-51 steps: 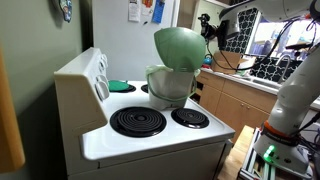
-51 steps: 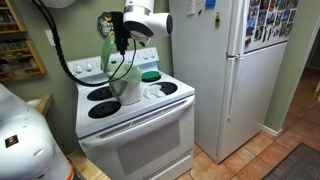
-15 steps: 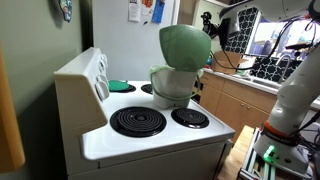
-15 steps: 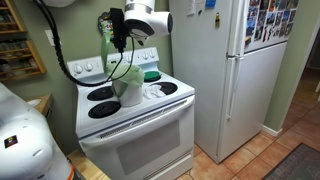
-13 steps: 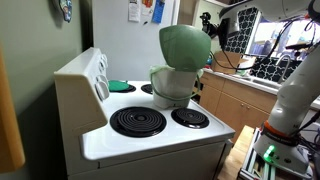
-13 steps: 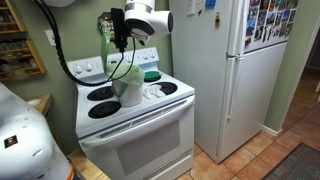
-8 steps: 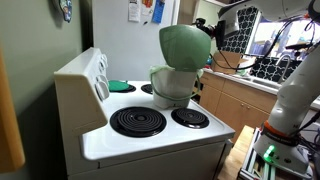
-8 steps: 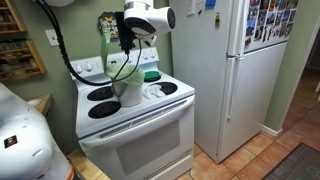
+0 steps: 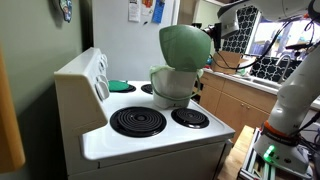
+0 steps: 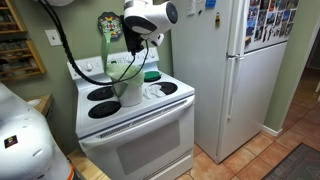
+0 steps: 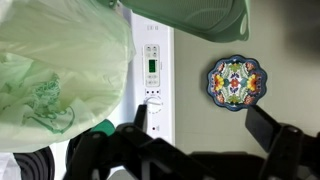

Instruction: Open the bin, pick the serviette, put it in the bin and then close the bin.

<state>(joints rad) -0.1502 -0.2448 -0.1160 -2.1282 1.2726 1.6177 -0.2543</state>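
The bin (image 9: 170, 88) stands on the white stove between the burners, pale grey with a green rim. Its domed green lid (image 9: 185, 45) stands open and upright. It also shows in an exterior view (image 10: 128, 88). A pale green liner bag (image 11: 50, 70) fills the bin in the wrist view, with the lid (image 11: 195, 15) at the top. A crumpled white serviette (image 10: 157, 90) lies on the stove beside the bin. My gripper (image 10: 136, 44) hangs open and empty above the bin, apart from the lid; its fingers (image 11: 205, 125) frame the wall.
A flat green disc (image 10: 151, 75) lies at the stove's back, also seen in an exterior view (image 9: 119, 86). The stove's control panel (image 11: 152, 70) and a painted wall plate (image 11: 233, 82) are behind. A white fridge (image 10: 235, 70) stands beside the stove.
My gripper has moved off the open lid, sideways and a little down. The lid stays open and the bin has moved slightly.
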